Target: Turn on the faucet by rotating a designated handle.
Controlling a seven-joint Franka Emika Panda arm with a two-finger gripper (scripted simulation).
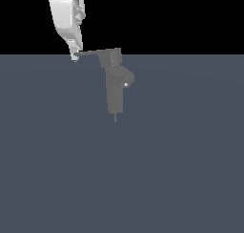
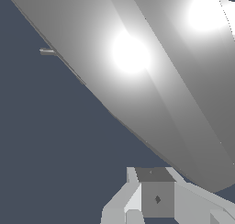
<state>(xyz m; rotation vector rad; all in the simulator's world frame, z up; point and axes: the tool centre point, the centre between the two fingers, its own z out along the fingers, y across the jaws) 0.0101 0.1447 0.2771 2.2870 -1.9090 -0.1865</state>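
A flat, dull slate-blue bench (image 1: 181, 170) fills the lower scene. Behind it lies a plain black backdrop (image 1: 181, 17), meeting it at a straight horizon.

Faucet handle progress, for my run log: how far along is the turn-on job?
Done: the gripper has reached the outer tip of the handle, which points toward the exterior view's left from the cap on the faucet. In hand: contact at that tip, apparently for a push; whether the gripper is open is unclear. Left: the rotation itself; nothing shows how far the handle has turned.
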